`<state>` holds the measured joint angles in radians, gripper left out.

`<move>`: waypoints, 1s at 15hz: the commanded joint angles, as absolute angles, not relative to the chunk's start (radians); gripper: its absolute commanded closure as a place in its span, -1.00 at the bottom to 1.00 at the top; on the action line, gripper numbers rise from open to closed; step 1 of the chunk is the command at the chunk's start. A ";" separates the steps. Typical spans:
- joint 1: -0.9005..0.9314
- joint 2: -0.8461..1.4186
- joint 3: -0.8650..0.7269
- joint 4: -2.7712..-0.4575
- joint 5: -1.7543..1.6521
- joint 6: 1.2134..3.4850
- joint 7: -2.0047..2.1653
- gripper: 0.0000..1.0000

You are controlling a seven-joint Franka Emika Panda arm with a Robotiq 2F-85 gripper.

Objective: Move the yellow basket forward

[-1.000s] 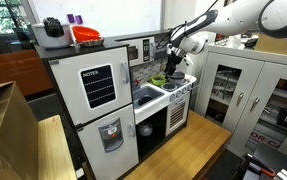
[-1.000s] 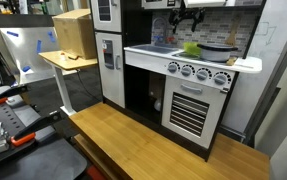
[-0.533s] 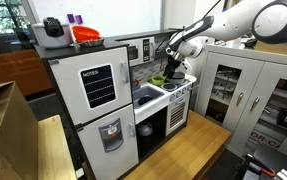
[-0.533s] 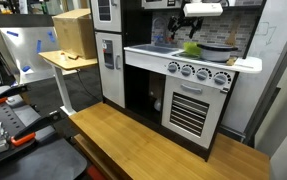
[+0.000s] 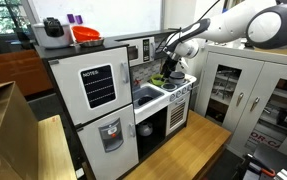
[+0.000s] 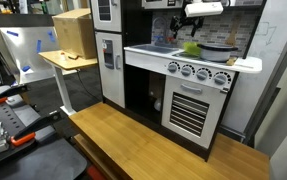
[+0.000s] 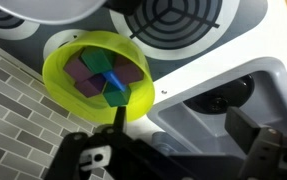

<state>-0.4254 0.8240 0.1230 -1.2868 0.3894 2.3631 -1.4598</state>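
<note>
The yellow basket (image 7: 95,72) is a small lime-yellow bowl holding purple, green and blue blocks. It sits on the toy stove top beside a burner (image 7: 173,18). In both exterior views it shows on the stove (image 5: 159,80) (image 6: 191,48). My gripper (image 7: 183,125) is open and empty. One thin fingertip (image 7: 117,112) stands at the basket's near rim; the other finger (image 7: 255,128) hangs over the toy sink (image 7: 218,100). In both exterior views the gripper (image 5: 170,66) (image 6: 190,28) hovers just above the basket.
A grey pan (image 6: 219,46) sits on the stove next to the basket. An orange-red basket (image 5: 86,35) and a white pot (image 5: 51,30) stand on top of the toy fridge. A brick-pattern back wall (image 7: 23,120) lies behind the basket. A cardboard box (image 6: 73,32) stands on a side table.
The arm has come down and moved toward the basket; the gripper now sits lower, close over the basket. The basket has not moved.
</note>
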 commanded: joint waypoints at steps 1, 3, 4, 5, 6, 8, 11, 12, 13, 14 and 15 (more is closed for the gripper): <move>-0.392 0.858 0.094 -1.231 0.330 2.347 -1.401 -1.00; -0.412 0.839 0.119 -1.267 0.334 2.358 -1.410 -1.00; -0.410 0.842 0.118 -1.266 0.328 2.359 -1.401 -1.00; -0.410 0.843 0.118 -1.267 0.328 2.359 -1.401 -1.00; -0.412 0.844 0.118 -1.266 0.328 2.359 -1.402 -1.00; -0.412 0.844 0.118 -1.266 0.328 2.359 -1.402 -1.00; -0.410 0.848 0.121 -1.285 0.353 2.461 -1.381 -1.00; -0.410 0.868 0.120 -1.270 0.353 2.494 -1.370 -1.00; -0.412 0.884 0.121 -1.262 0.347 2.519 -1.364 -1.00; -0.414 0.905 0.121 -1.249 0.338 2.545 -1.361 -1.00; -0.418 0.922 0.123 -1.242 0.331 2.557 -1.360 -1.00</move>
